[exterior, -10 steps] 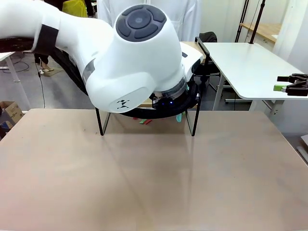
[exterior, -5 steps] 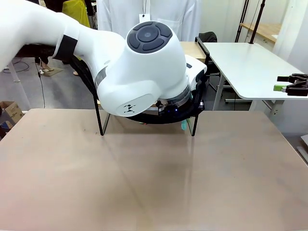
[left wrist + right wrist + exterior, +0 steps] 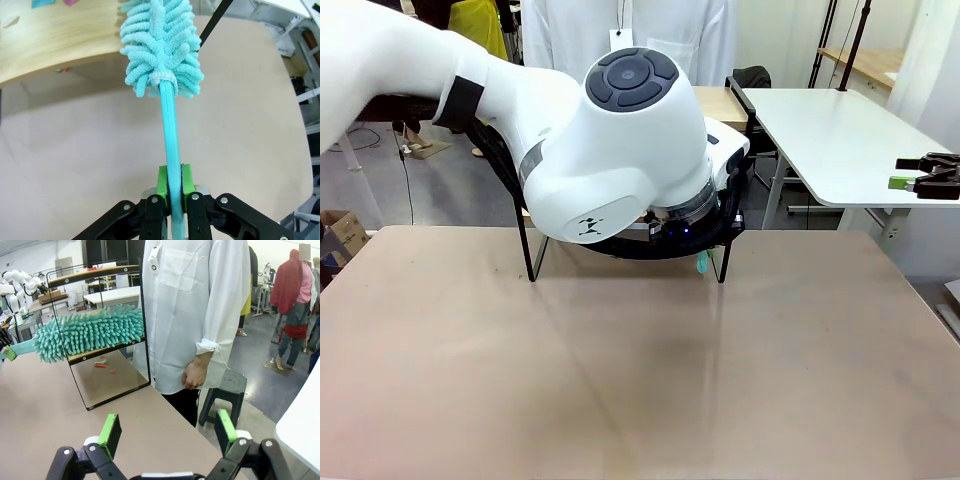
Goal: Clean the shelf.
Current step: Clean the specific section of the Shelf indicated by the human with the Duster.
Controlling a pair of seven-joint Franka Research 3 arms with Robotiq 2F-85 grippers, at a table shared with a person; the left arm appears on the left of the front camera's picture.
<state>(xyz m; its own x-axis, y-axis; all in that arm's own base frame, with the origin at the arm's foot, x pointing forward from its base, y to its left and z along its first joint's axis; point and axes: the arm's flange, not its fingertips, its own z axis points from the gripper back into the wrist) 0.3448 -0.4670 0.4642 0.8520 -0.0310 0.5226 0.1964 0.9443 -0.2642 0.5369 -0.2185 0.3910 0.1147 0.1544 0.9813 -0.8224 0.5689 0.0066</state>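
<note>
Left arm [image 3: 610,150] hides most of shelf [image 3: 60,45]; light wood boards, black frame. Left gripper [image 3: 170,181] jaws clamped on teal duster [image 3: 161,45]; right gripper [image 3: 167,429] jaws apart.

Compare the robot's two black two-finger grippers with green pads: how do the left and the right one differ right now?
The left gripper is shut on the handle of the teal fluffy duster; the right gripper is open and empty. The left gripper points at the black-framed wooden shelf; the right gripper faces the person in a white shirt. Both are black with green pads.
</note>
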